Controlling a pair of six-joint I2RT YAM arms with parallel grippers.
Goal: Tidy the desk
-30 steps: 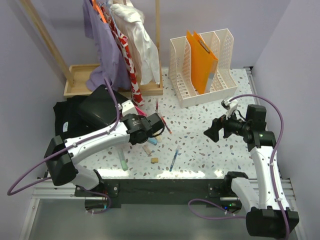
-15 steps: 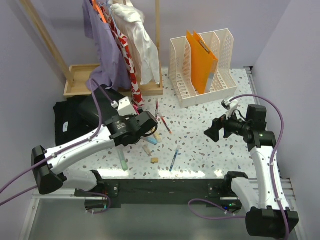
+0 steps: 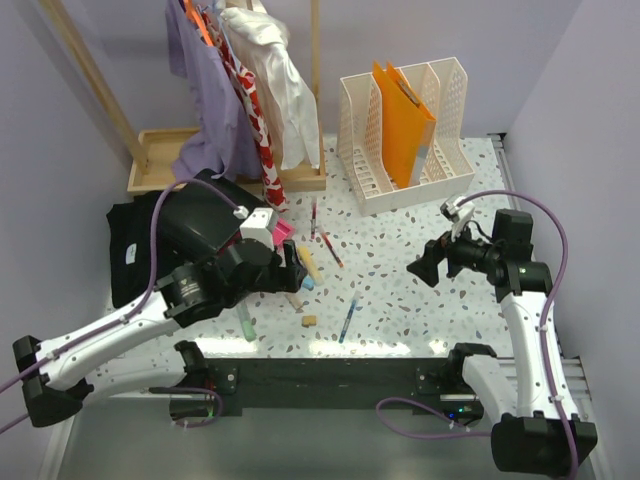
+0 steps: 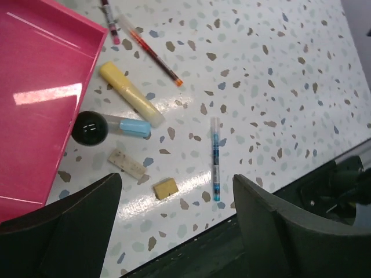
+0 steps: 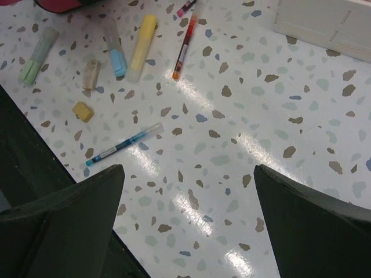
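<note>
Spreading beneath both arms, the table (image 3: 400, 300) carries everything, and the pink tray (image 4: 35, 133) near its left side serves as the marker for the rest. Well apart from the pink tray, toward the back right, stands a white file organizer (image 3: 400, 130) holding an orange folder (image 3: 405, 110).

The left tool (image 4: 175, 180) hangs just off the tray's edge, above the clutter, its fingers spread wide with nothing between them. The right tool (image 5: 188, 169) hovers much farther from the tray, over bare table, its fingers likewise wide apart and empty.

Smaller things lie loose on the table on the same side of the tray. A yellow highlighter (image 4: 130, 94) is just beside the tray's edge, with a blue-capped marker (image 4: 124, 126) next to it. A red pen (image 4: 153, 57) sits a little beyond, and a blue pen (image 4: 215, 159) farther out. Smallest are a beige eraser (image 4: 127, 164) and a tan block (image 4: 165, 188), both near the tray.

The left arm is clearly the nearer one. In its wrist view the blue pen lies well off to the front right of the fingers, its long axis crossing the line from finger to finger. A plain descent would likely pinch it across the barrel. The highlighter lies slanted to that line and would probably need a wrist turn first.
</note>
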